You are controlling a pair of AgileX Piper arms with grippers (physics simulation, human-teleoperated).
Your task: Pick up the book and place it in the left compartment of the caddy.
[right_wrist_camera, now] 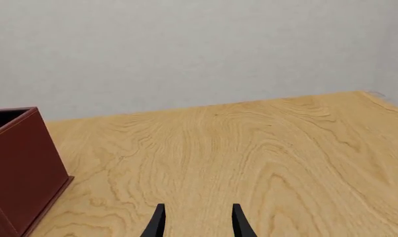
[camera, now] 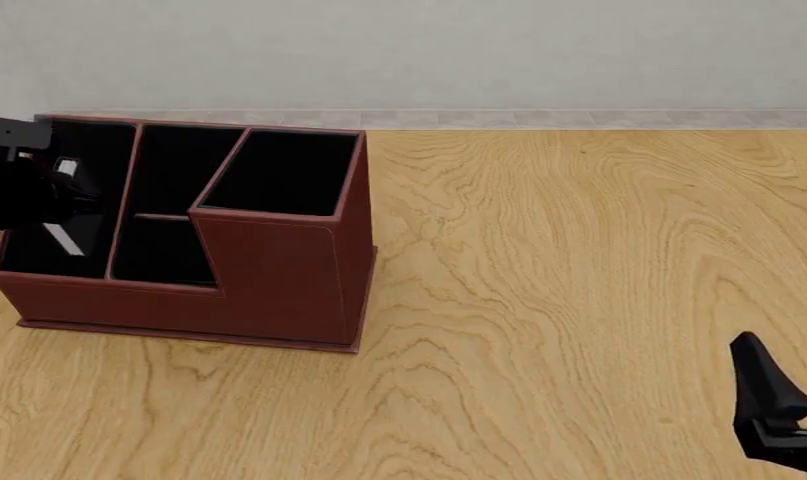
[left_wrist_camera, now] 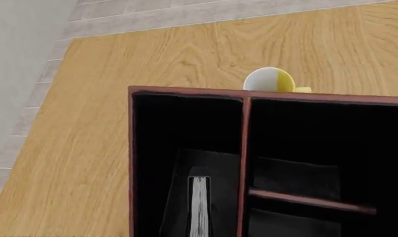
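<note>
The reddish-brown caddy (camera: 276,270) stands at the table's left, with its tall end to the right. My left gripper (camera: 64,205) reaches down into the left compartment (camera: 27,255), the long narrow slot at the low end. It is shut on the book (camera: 59,237), whose white page edges show tilted inside the slot. In the left wrist view the book (left_wrist_camera: 199,207) stands upright within the left compartment (left_wrist_camera: 165,128) of the caddy (left_wrist_camera: 185,91), and the dark fingers beside it barely show. My right gripper (camera: 793,388) hovers open over bare table at the near right, holding nothing.
A yellow and white round object (left_wrist_camera: 270,80) sits on the table just beyond the caddy's far wall. The right wrist view shows my right gripper (right_wrist_camera: 197,222) over bare wood, with the caddy's tall end (right_wrist_camera: 18,168) off to one side.
</note>
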